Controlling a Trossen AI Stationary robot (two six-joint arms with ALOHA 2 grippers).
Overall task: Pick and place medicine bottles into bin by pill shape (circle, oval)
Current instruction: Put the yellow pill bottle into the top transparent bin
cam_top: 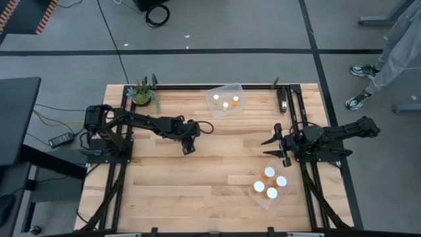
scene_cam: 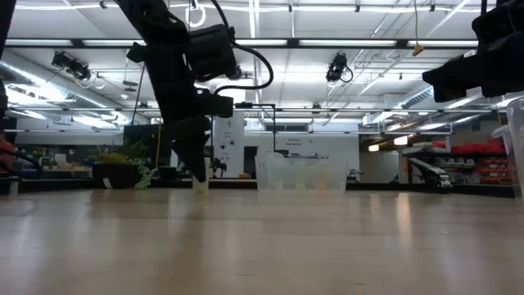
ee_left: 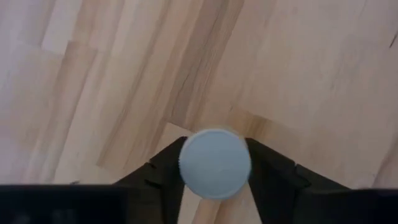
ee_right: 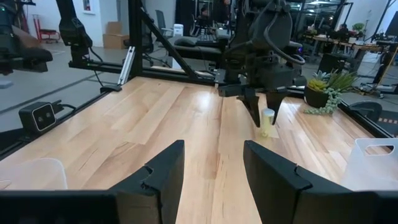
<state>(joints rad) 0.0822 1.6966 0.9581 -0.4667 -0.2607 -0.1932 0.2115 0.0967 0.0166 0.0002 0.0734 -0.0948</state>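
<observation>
- Table (cam_top: 197,171): a light wooden top is seen under both arms, with dark frame rails along its left and right edges.
- Left arm: it is extended from the left edge toward the table's middle. The left gripper (cam_top: 187,149) is pointed down at the bare wood; in the low view its fingertips (scene_cam: 199,182) are seen at or just above the surface.
- Left gripper state: it is clenched on one medicine bottle (ee_left: 214,163). In the left wrist view the round white cap is seen pressed between the two dark fingers, touching both. In the right wrist view the same bottle (ee_right: 267,122) is seen upright, directly under that gripper.
- Right arm: it is held at the right edge of the table. The right gripper (cam_top: 277,146) is pointed toward the left gripper, well apart from it, and is released, with nothing between its spread fingers (ee_right: 163,172).
- Far bin (cam_top: 226,100): a clear bin is placed beyond the left gripper, toward the table's far edge, with three bottles inside.
- Near bin (cam_top: 272,185): a clear bin is placed just beside the right gripper, on the near side, with four white-capped bottles inside.
- Potted plant (cam_top: 143,93): it is set at the far left corner, well behind the left gripper.
</observation>
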